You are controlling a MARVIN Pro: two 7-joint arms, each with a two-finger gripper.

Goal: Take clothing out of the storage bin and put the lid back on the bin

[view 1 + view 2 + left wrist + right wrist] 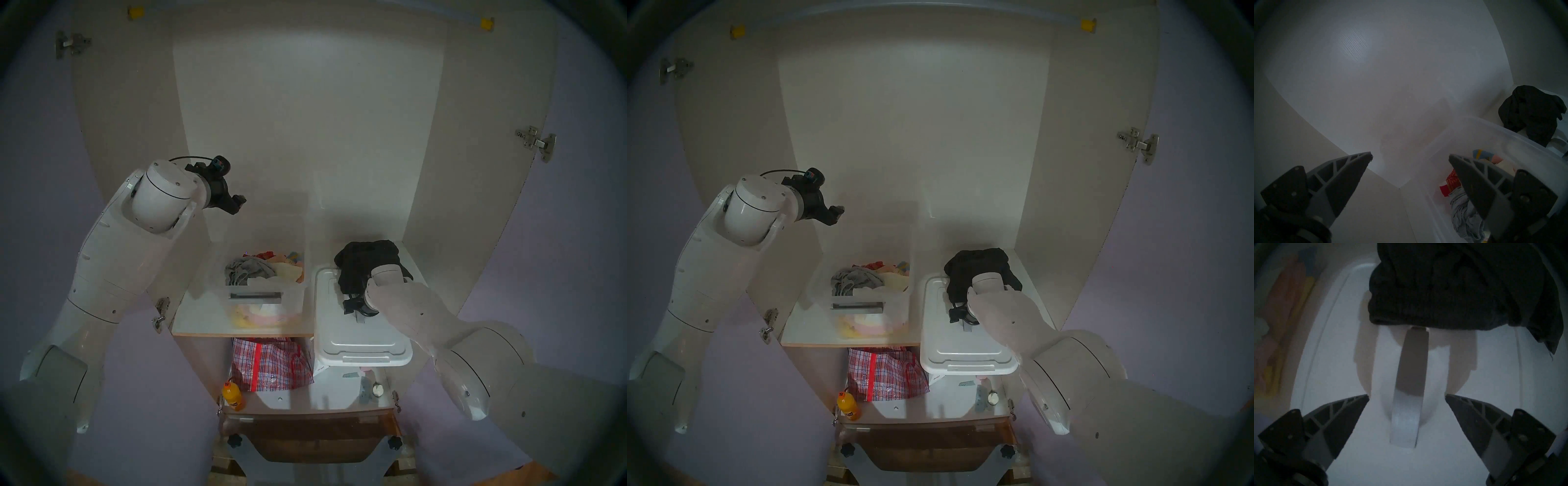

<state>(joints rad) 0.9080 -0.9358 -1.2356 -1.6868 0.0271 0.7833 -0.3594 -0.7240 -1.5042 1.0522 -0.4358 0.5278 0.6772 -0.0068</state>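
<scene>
Right gripper (1407,395) spread wide, empty, poised low over the grey strip handle (1411,372) of the flat white plastic lid (359,336), lower centre-right. Bulky black fabric garment (368,264) drapes the lid's far end. Left gripper (1410,156), mid-left, gapes empty above the clear plastic storage bin (295,295).

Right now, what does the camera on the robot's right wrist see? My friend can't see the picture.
Two dark, open fingers of the right gripper point at a grey strip handle on a flat white lid, not touching it. A bulky black garment lies across the lid's far end, covering the handle's far tip. Blurry colored cloths show at the left edge.
</scene>
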